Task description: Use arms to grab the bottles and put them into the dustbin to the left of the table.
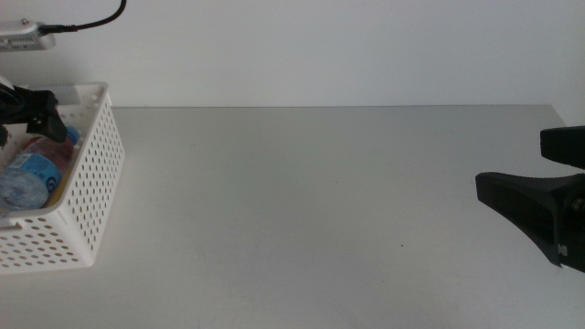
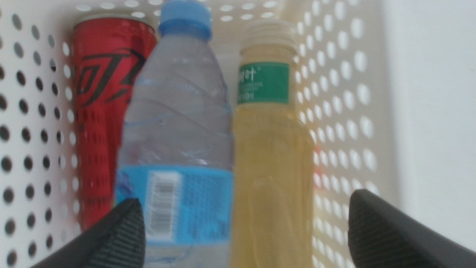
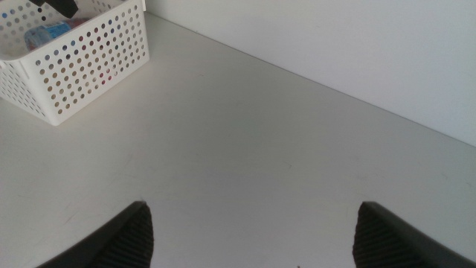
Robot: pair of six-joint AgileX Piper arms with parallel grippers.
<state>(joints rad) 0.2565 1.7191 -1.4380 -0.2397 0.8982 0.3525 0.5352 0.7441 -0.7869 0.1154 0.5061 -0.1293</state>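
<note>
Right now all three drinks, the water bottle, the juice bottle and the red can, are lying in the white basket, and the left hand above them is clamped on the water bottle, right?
Not quite. The left hand is open and holds nothing, as the left wrist view shows. The rest stands: water bottle, juice bottle and red can lie together in the white basket.

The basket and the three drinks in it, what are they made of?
The basket looks like white moulded plastic: smooth walls punched with round holes. The water bottle seems thin clear plastic, ribbed and see-through, with a blue cap. The juice bottle also looks like clear plastic, showing yellow liquid. The red can is probably metal, with a glossy printed skin.
</note>
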